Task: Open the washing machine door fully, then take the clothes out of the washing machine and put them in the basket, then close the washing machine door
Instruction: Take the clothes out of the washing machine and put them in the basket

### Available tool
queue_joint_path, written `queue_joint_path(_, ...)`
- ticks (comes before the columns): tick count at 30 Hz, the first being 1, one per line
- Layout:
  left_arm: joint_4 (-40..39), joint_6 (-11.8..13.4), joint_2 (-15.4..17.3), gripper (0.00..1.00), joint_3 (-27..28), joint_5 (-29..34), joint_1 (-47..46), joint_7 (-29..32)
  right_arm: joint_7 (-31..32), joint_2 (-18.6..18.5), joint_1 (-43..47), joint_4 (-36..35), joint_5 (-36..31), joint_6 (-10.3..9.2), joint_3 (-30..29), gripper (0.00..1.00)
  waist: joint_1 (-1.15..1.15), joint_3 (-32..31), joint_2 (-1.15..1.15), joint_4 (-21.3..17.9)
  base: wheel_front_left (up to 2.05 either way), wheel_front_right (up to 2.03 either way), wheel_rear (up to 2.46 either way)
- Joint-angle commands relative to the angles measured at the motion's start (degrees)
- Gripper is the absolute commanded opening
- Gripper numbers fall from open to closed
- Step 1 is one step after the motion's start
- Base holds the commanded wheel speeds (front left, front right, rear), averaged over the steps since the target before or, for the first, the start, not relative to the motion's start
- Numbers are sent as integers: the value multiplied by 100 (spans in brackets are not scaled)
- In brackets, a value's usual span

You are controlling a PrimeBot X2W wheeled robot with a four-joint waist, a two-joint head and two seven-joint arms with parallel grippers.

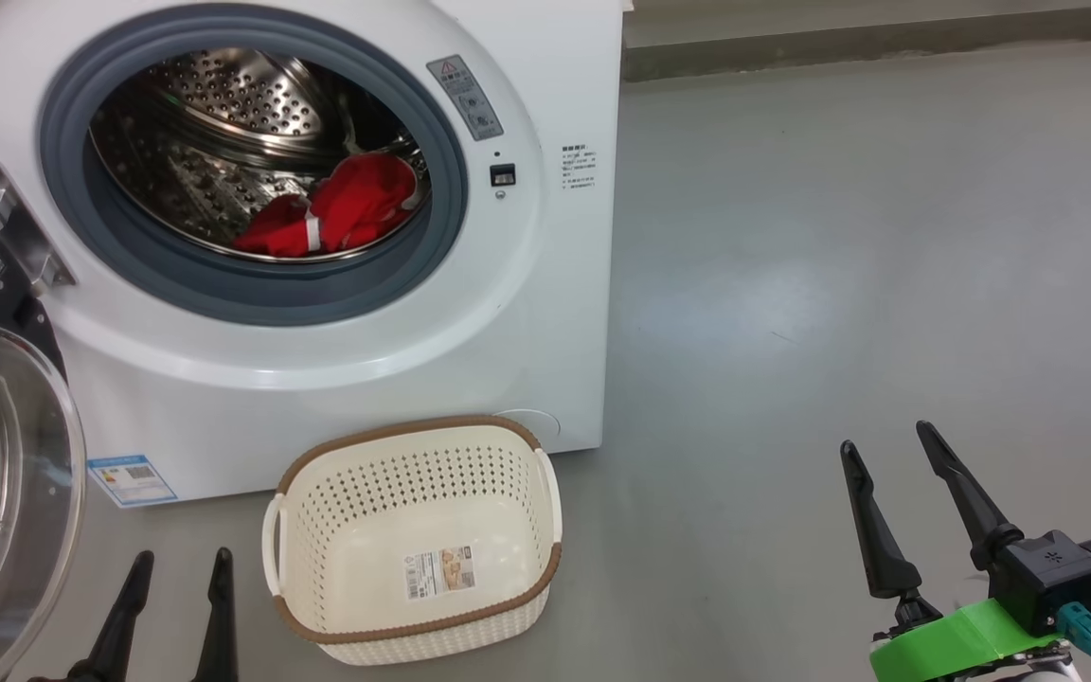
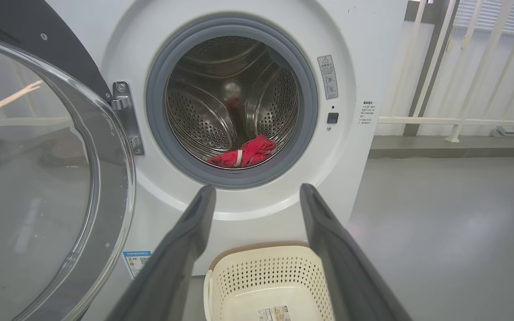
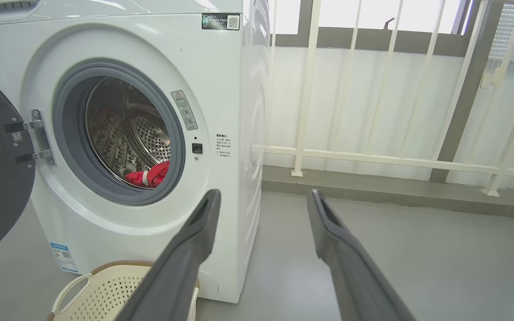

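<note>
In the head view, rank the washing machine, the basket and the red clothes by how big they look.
1. washing machine
2. basket, nearer the camera
3. clothes, farther back, clearly smallest

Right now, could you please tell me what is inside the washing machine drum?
Red clothes with white trim lie at the bottom of the drum. The fabric covers whatever lies beneath it.

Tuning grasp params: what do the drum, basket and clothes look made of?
Drum: likely stainless steel, shiny, reflective, punched holes.
Basket: cream plastic, matte, moulded perforations; brown woven-look rim, probably plastic too.
Clothes: soft red fabric, matte, crumpled folds, white stripe.
</note>
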Motion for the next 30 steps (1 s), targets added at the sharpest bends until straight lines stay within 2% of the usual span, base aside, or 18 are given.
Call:
queue_joint_path(1,-155,51,35,100,238,17,-140,-69,-37,-31,-142,-118,1,20,162,100,0,-5,0,8,119,-119,0)
queue_joint_path(16,-430,-58,-245,100,535,-310,-212,-69,-37,-28,-250,-6,51,20,340,100,0,33,0,39,156,-156,0)
queue_joint_path(20,-369,2,-273,100,545,-192,-210,-69,-37,-28,-270,14,56,20,348,100,0,21,0,29,69,-69,0)
queue_joint_path(30,-329,-43,-317,100,543,-126,-243,-69,-37,-26,-272,-10,56,20,341,100,0,13,0,19,6,-6,0)
